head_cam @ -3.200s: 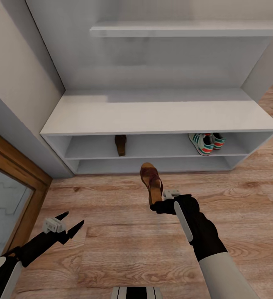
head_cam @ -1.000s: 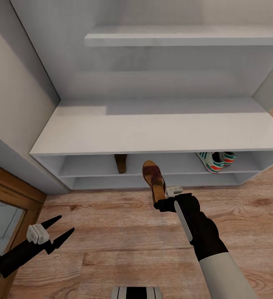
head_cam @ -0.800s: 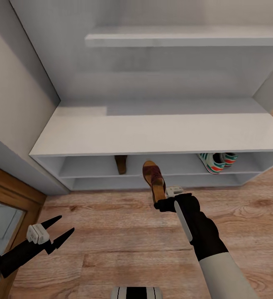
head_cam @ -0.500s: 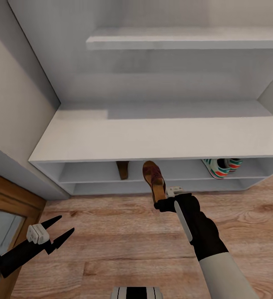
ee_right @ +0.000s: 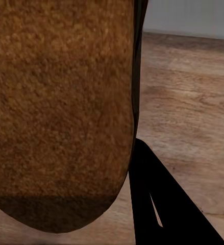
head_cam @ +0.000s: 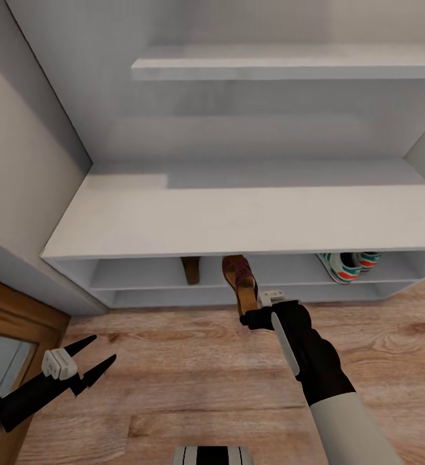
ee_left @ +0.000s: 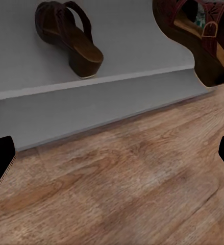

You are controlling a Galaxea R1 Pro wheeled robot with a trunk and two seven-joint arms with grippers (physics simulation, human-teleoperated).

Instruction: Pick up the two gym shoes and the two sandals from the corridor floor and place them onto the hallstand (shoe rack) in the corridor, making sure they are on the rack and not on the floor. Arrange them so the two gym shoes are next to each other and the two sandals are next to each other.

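Shoes are mostly sorted already in the head view: two gym shoes [head_cam: 348,265] are sitting side by side on the upper open shelf of the shoe rack [head_cam: 238,219], toward its right end, and one sandal [head_cam: 190,269] is resting on that same shelf further left. The right gripper [head_cam: 251,315] is clamping the heel end of the second sandal [head_cam: 239,279], holding it toe-forward, with the toe appearing to reach under the front edge of the rack's top. The left gripper [head_cam: 86,368] is hanging low over the wood floor [head_cam: 193,387], spread wide and carrying nothing.

Looking from the left wrist, the shelved sandal [ee_left: 68,35] is standing on the shelf's pale surface, and the carried sandal [ee_left: 201,38] is hanging clear of the floor [ee_left: 122,189] in front of the rack. The dark finger tips [ee_left: 0,163] are framing the scene, far apart.

Seen from the right wrist, the tan footbed of the carried sandal [ee_right: 60,107] is pressing close to the camera, with one dark finger [ee_right: 163,204] beside it.

Judging by its look, this sandal is probably light, with a stiff chunky heel and soft straps, so the block heel seems the firmest place to grip; the straps would likely give.
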